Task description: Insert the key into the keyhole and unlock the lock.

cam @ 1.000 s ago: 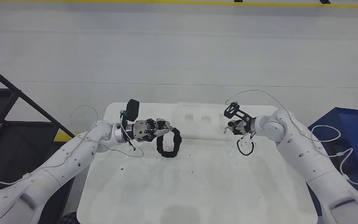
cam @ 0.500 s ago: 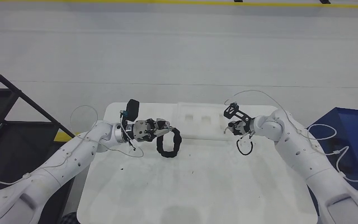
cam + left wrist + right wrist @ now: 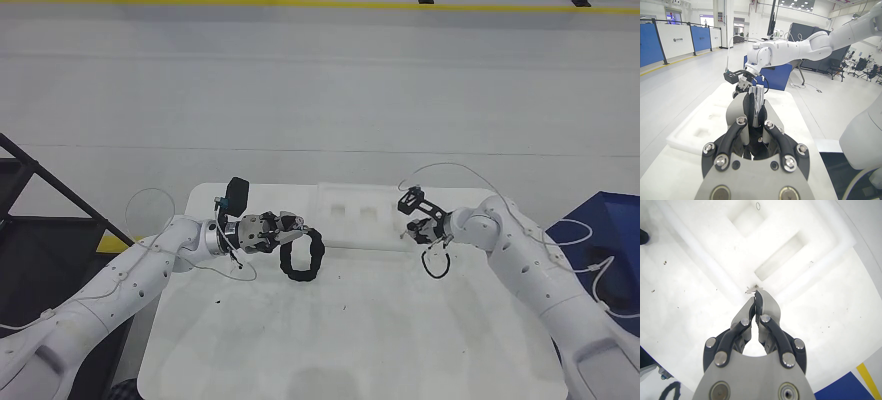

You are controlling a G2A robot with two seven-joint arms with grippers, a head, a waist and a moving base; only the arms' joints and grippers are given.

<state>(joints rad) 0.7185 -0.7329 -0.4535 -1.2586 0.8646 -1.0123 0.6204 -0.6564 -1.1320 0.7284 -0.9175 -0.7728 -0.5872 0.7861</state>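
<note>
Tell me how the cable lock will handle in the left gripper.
Its black loop bends in a tight ring, so it is probably flexible and may swing. The chrome lock body looks smooth, rigid and likely slippery in the left gripper.

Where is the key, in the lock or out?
Out. The right gripper pinches the key at the tray; the left gripper holds the lock apart.
</note>
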